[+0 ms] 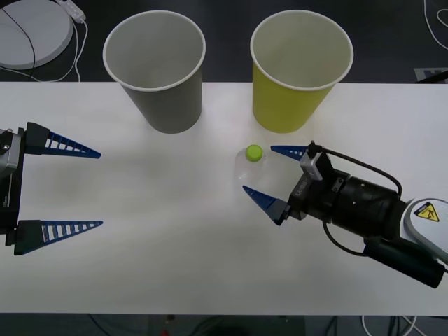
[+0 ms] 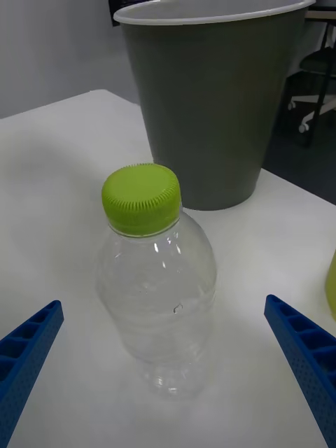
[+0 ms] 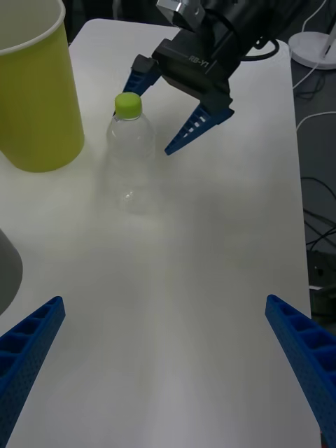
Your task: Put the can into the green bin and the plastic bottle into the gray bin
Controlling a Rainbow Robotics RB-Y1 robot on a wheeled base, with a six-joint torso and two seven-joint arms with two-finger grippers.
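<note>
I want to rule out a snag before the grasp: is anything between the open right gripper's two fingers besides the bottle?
No. In the right wrist view only the clear ribbed plastic bottle with lime-green cap stands between the right gripper's blue fingers, on bare white table.

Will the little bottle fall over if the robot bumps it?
Probably. The plastic bottle looks clear and empty, so likely light. It stands upright and narrow, so a nudge from the right gripper, open around it, may tip it. Its thin ribbed wall may dent.

plastic bottle (image 1: 252, 162) stands before green bin (image 1: 299, 73).
</note>
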